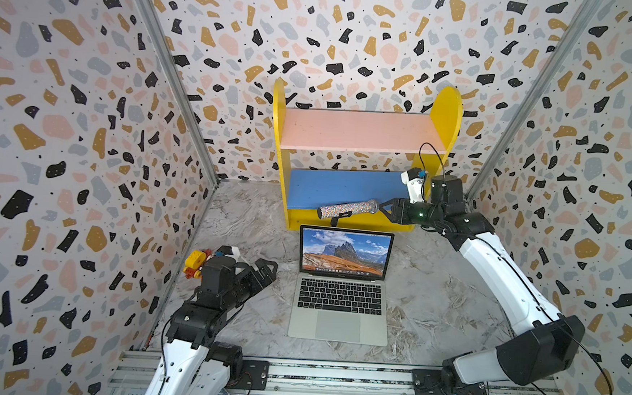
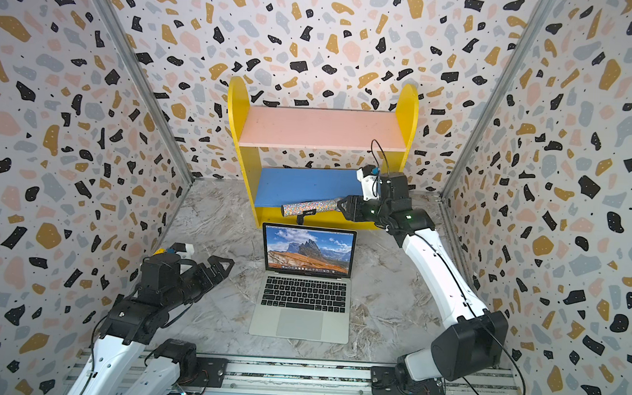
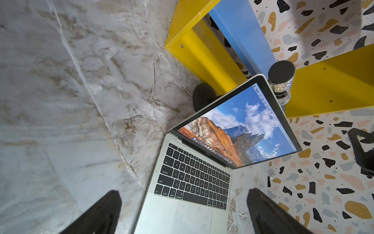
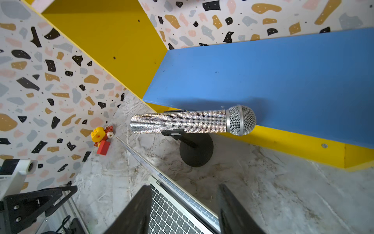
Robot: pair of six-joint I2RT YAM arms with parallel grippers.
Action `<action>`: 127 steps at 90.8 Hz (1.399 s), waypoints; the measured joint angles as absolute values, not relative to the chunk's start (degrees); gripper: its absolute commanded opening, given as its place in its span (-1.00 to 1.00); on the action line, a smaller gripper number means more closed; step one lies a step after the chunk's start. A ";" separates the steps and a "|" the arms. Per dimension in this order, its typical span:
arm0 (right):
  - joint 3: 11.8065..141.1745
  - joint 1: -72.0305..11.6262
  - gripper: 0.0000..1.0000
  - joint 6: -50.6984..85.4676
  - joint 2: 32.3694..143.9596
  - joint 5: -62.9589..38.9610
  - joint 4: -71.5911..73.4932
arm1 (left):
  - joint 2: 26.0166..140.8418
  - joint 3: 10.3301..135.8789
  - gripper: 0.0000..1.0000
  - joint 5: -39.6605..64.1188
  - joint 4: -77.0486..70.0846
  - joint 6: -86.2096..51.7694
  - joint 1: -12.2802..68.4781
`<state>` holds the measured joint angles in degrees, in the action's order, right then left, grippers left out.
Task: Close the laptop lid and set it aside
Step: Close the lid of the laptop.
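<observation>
- one laptop [image 1: 339,320] stands on the marble counter [image 1: 443,296], lower centre of the frame in both top views, with its keyboard facing the rail at the bottom edge.
- one laptop lid [image 1: 345,253], raised and open, with the screen lit and showing a mountain scene.
- one yellow shelf unit [image 1: 448,112] stands at centre frame against the back wall. it has two boards: one pink shelf [image 1: 356,131] above and one blue shelf [image 1: 337,186] below.
- one glittered microphone [image 1: 344,209] lies level on one black stand [image 4: 196,152], between the shelf unit and the lid.
- one yellow-and-red toy [image 1: 196,262] sits left of centre by the side wall.
- two arms are present, one tool on each.
- left tool [image 1: 268,272]: spread wide and holding nothing, just left of the laptop and apart from it.
- right tool [image 1: 383,209]: jaws apart with nothing between them, close to the microphone's mesh head. in the right wrist view it is clear of both microphone and lid.
</observation>
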<state>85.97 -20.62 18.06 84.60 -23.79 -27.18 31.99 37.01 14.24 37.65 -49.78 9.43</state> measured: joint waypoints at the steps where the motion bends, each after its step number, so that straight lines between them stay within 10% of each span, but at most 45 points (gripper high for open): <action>1: 86.46 -20.75 0.00 17.76 84.97 -23.70 -27.44 | 31.90 36.91 0.99 14.33 37.69 -49.78 9.47; 63: 103.24 -26.20 -0.95 12.19 102.10 -18.31 -39.99 | 27.53 31.31 0.99 16.49 39.46 -50.63 11.77; 127: 105.38 -29.65 -1.00 11.88 104.75 -18.11 -42.04 | 19.64 19.94 0.89 19.31 43.35 -56.18 16.78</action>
<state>105.38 -29.65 11.88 104.75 -18.11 -42.04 19.64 19.94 19.31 43.35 -56.18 16.78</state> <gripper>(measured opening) 0.040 0.947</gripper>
